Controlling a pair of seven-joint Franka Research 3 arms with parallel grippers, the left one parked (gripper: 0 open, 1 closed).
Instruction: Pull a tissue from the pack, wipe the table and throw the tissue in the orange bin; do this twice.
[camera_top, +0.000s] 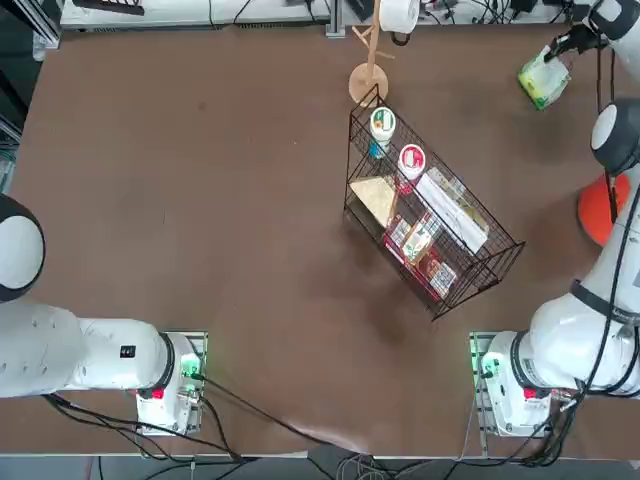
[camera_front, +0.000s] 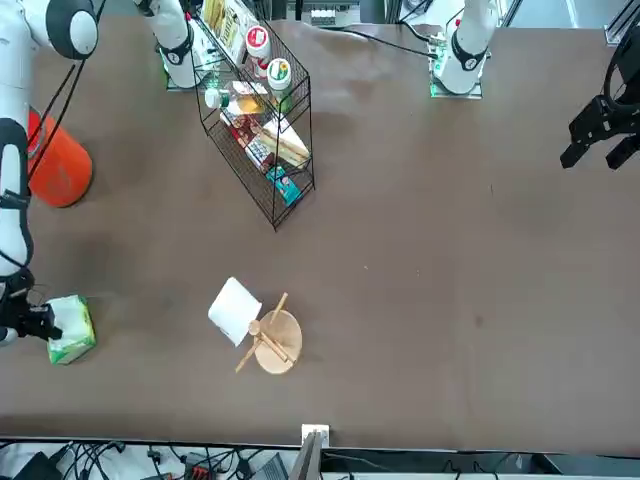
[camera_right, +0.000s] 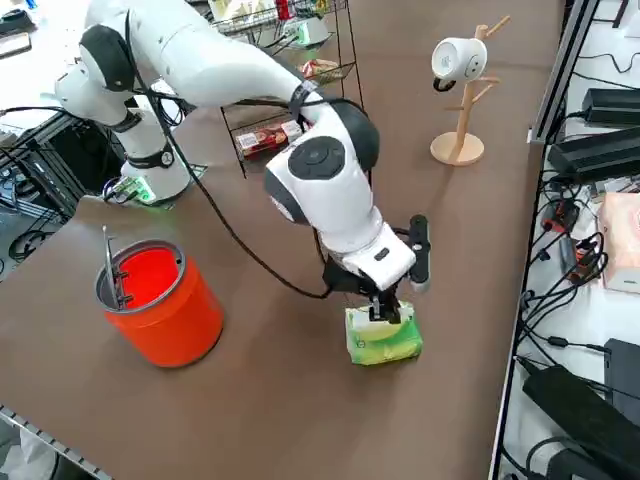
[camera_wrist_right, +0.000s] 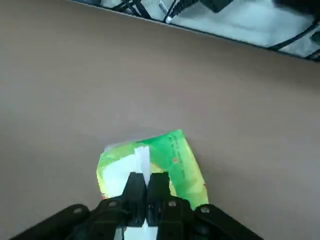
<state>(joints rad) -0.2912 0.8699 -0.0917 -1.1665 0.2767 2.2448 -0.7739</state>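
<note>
Right side view: right pincer (camera_right: 384, 312) at pack (camera_right: 382, 338), lower centre of frame.
Pincer is closed on a white tissue (camera_wrist_right: 141, 159) at the pack's top; orange bin (camera_right: 160, 300) is seen lower left on the counter (camera_right: 300, 400).

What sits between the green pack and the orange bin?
Nothing: in the right side view only bare table separates the pack from the orange bin. The right hand is down on the pack, shut on a tissue.
</note>
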